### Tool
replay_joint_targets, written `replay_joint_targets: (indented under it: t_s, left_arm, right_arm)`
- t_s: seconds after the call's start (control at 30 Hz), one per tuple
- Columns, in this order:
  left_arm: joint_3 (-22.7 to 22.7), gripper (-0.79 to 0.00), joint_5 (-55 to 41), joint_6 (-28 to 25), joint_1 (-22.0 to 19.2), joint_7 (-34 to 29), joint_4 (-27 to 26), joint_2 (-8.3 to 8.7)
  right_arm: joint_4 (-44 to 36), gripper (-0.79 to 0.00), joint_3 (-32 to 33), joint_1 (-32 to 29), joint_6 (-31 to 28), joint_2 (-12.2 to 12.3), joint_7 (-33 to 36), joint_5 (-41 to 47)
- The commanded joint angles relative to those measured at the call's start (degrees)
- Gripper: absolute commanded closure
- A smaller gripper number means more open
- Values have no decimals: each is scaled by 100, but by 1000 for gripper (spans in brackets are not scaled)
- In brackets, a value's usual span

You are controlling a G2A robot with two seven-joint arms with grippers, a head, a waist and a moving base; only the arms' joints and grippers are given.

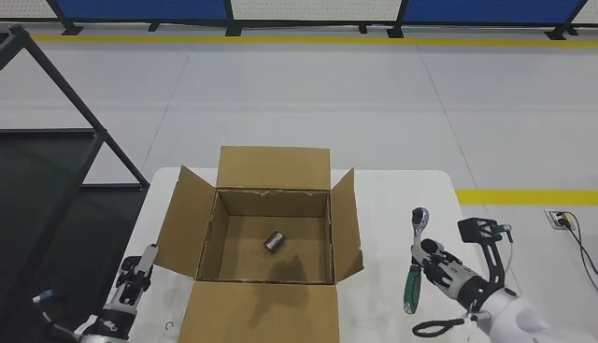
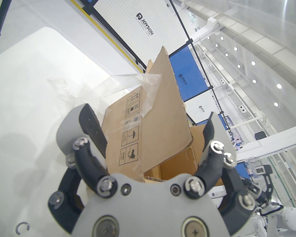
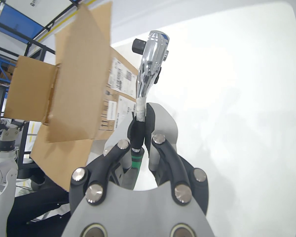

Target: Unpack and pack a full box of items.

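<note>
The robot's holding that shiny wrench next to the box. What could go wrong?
The right pincer grips the wrench on its thin neck, so the heavy head might swing or slip out. The box has a raised flap on that side, which the wrench could snag. If dropped in, it might hit the small socket inside.

Cardboard box [image 1: 274, 167] stands mid-table [image 1: 392, 212], socket [image 1: 274, 242] inside on its floor. Ratchet wrench [image 1: 418, 235] right of box, held in right gripper [image 3: 140, 124]. Left gripper [image 1: 140, 266] left of box, apart from it
</note>
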Motion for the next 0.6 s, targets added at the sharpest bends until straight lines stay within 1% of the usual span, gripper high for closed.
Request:
replay_joint_targets:
  t_s: [0.0, 0.23, 0.53, 0.57]
  left_arm:
    - [-9, -785, -18, -11, 20, 12, -3, -2]
    - [-79, -785, -93, 24, -20, 6, -39, -1]
    - [-50, -785, 41, 101, -171, -98, -14, 11]
    - [-55, -785, 45, 109, -196, -105, -6, 12]
  right_arm:
    - [-134, 0, -48, -56, -29, 4, -21, -40]
    - [-134, 0, -48, -56, -29, 4, -21, -40]
    - [-134, 0, -48, -56, -29, 4, -21, -40]
    - [-115, 0, -74, -83, -96, 5, -122, 7]
